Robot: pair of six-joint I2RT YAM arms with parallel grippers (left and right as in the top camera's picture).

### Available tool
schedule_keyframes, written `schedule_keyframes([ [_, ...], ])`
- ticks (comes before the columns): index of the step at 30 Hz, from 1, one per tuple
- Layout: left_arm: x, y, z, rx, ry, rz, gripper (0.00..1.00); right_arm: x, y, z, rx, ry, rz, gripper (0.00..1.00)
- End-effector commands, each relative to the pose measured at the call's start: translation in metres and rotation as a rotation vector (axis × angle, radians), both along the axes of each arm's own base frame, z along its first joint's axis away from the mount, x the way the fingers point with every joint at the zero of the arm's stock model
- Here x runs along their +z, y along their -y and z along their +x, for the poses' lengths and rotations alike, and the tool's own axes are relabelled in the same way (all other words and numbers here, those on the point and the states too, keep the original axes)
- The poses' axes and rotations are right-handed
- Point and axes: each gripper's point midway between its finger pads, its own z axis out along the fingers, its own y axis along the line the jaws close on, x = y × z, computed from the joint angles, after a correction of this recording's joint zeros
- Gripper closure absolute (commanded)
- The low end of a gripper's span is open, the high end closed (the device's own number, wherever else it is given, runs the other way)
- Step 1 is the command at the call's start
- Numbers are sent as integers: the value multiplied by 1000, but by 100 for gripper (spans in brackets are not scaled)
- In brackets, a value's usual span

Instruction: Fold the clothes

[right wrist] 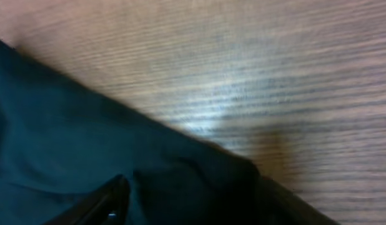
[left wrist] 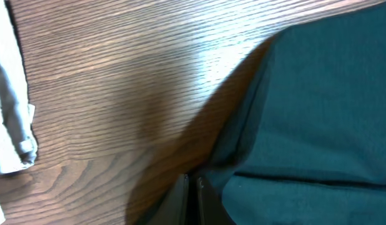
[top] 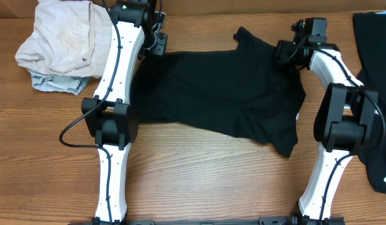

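Observation:
The black T-shirt [top: 224,94] lies spread across the middle of the wooden table. My left gripper [top: 157,42] is at its far left corner. In the left wrist view its fingers [left wrist: 193,187] are pressed together at the raised edge of the T-shirt [left wrist: 318,112], and they seem to pinch that edge. My right gripper [top: 283,53] is at the shirt's far right corner. In the right wrist view its fingers [right wrist: 199,203] are spread apart, with a bunched fold of the T-shirt [right wrist: 87,150] between them. No neck label shows.
A pile of beige and pale clothes [top: 59,40] sits at the far left; its edge shows in the left wrist view [left wrist: 9,125]. Another black garment [top: 375,94] lies along the right edge. Bare wood [top: 212,181] runs along the front.

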Motion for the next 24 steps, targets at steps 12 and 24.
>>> schedule_keyframes([
  [12, 16, -18, 1, 39, 39, 76, 96, 14, 9, 6, -26, -14, 1, 96],
  [24, 16, -22, -1, 47, 28, 77, 96, 77, -68, -55, 202, -250, 66, 96],
])
